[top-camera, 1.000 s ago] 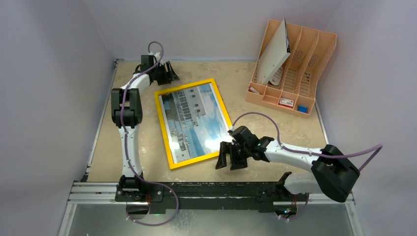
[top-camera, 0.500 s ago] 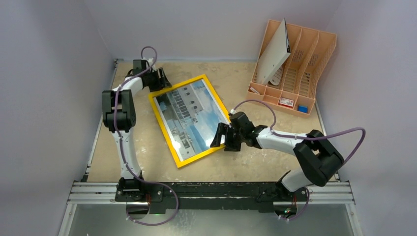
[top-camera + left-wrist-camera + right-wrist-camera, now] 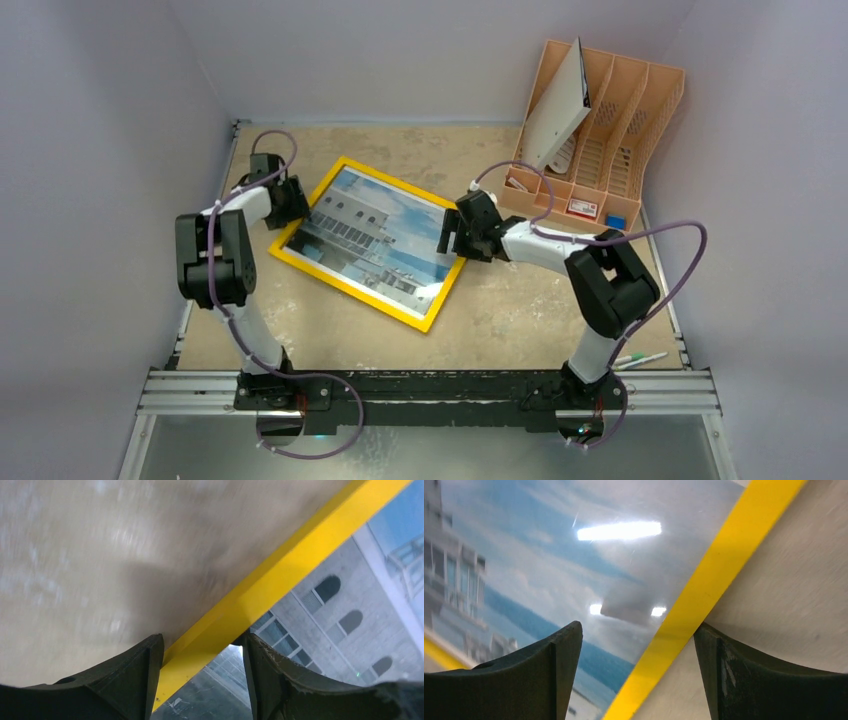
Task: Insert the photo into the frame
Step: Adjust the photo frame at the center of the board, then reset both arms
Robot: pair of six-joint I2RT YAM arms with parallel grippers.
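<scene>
frame (image 3: 350, 289) with photo (image 3: 375, 240) has turned; left jaws, right jaws open astride rails.

Even overhead light, glare on photo (image 3: 559, 565), wrist blur

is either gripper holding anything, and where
Right gripper: open astride the yellow border of the frame, holding nothing. Left gripper: fingers flank the opposite border; it holds nothing.

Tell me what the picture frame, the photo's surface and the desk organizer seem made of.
The frame: smooth matte yellow paint, perhaps over wood or plastic. The photo: glossy, mirroring lamps; bare print or clear cover, unclear. The organizer: peach moulded plastic, with slotted walls.
</scene>
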